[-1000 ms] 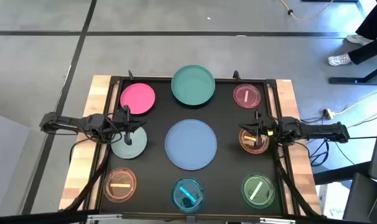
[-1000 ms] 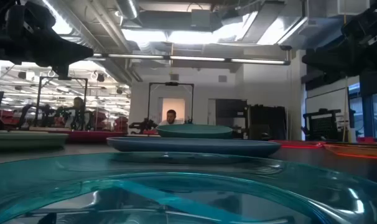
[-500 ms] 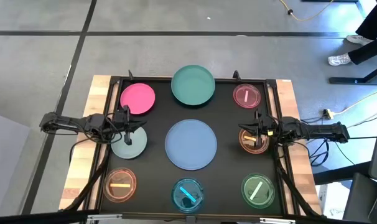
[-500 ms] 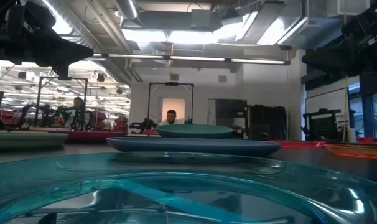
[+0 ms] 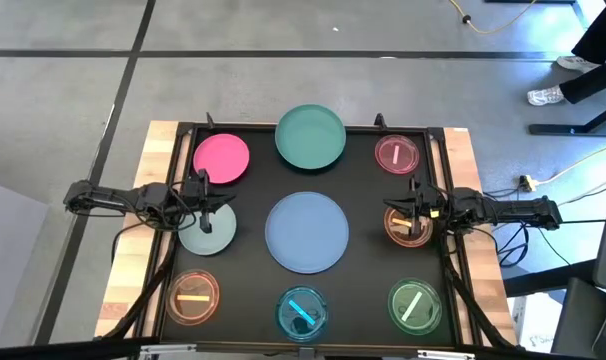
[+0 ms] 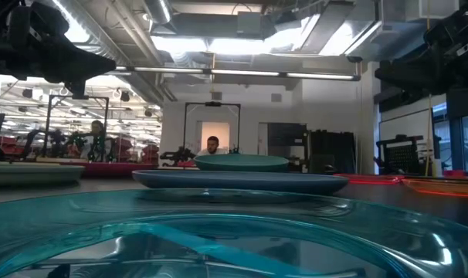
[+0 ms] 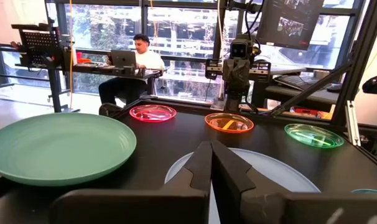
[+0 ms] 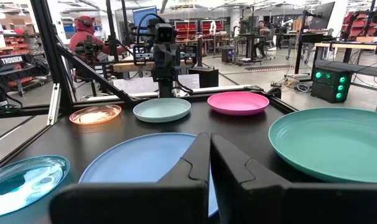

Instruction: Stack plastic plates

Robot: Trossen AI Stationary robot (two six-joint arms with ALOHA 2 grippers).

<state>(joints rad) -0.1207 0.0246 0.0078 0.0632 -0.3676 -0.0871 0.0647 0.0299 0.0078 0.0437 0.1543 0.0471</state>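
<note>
Progress: nothing is stacked yet as far as I can tell, all nine plates are lying apart on the black tabletop in a rough three-by-three grid, so basically the whole job is still waiting.
Back row: pink plate, teal plate, small translucent pink plate.
Middle row: grey-green plate, big pale-blue plate dead centre, small orange plate.
Front row: another small orange plate, small cyan plate, small green plate.
Orientation: all are sitting flat, rims up. Round, so no long axis really, but the bar marks in the small ones are pointing different ways: the front orange one's across the table, cyan and green diagonal.
Left gripper: hovering over the grey-green plate, fingers pressed together, gripping nothing.
Right gripper: hanging over the middle-row orange plate, fingers closed too, empty.
Poor view: the low camera is mostly filled by the cyan plate, so probably not much use for judging heights.
</note>
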